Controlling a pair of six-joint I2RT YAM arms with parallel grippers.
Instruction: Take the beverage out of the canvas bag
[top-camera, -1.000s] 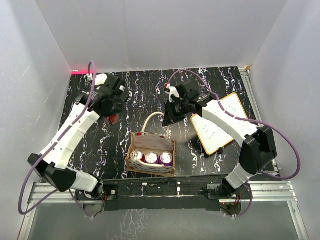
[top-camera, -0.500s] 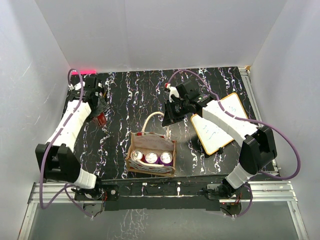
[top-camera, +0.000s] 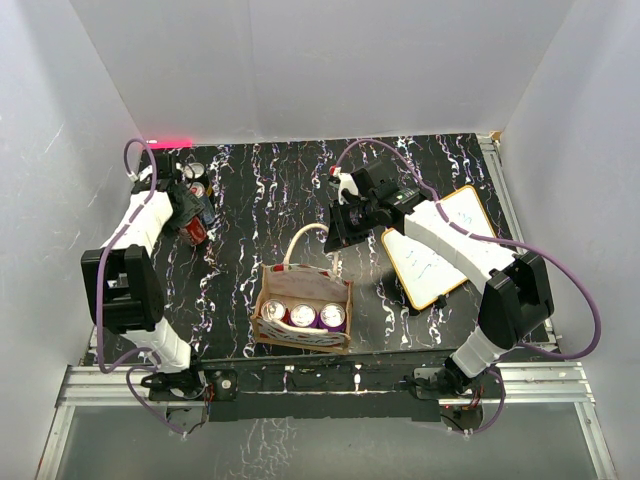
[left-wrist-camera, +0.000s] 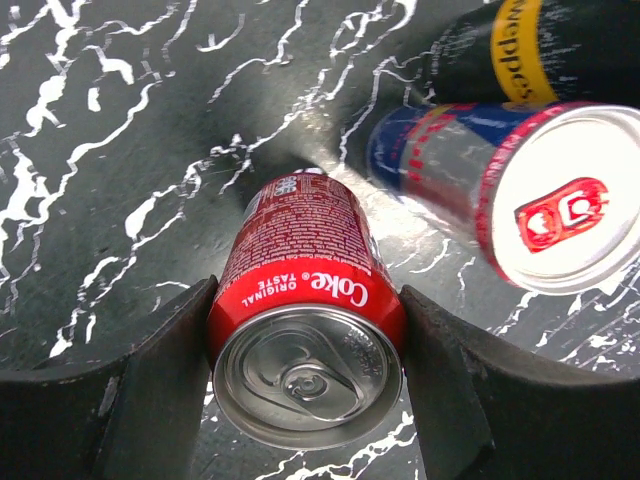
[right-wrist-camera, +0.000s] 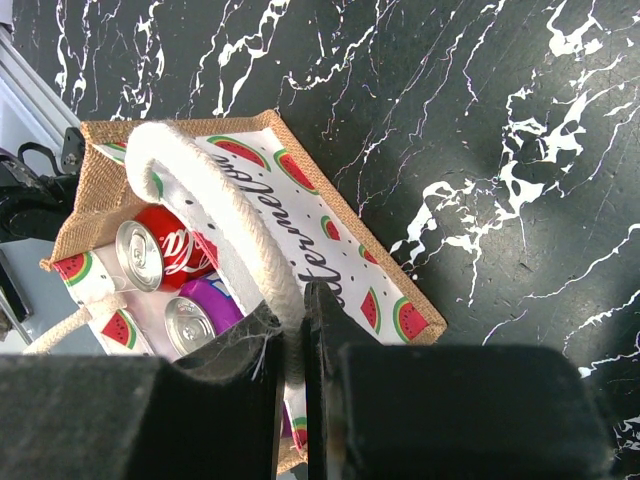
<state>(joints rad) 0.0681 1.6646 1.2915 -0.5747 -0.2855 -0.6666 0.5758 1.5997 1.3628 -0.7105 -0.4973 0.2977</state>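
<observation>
Nearest you, the canvas bag (top-camera: 300, 343) stands upright close to the near edge of the table (top-camera: 400, 170), midway between the arm bases. Three cans (top-camera: 303, 316) sit upright in a row inside it.

Just beyond the bag, your right gripper (top-camera: 338, 232) is clenched on the bag's far cream handle (right-wrist-camera: 215, 200). The wrist view shows the cord pinched between both fingers. To the right of that gripper, the orange-framed whiteboard (top-camera: 435, 250) lies flat.

At the far left, well apart from the bag, your left gripper (top-camera: 190, 222) grasps a red Coke can (left-wrist-camera: 300, 270), with a finger pressed to each side. You cannot tell whether the can touches the table. Just beyond it stand a blue-and-silver can (left-wrist-camera: 500, 190) and a black can with a yellow band (left-wrist-camera: 520, 45).
</observation>
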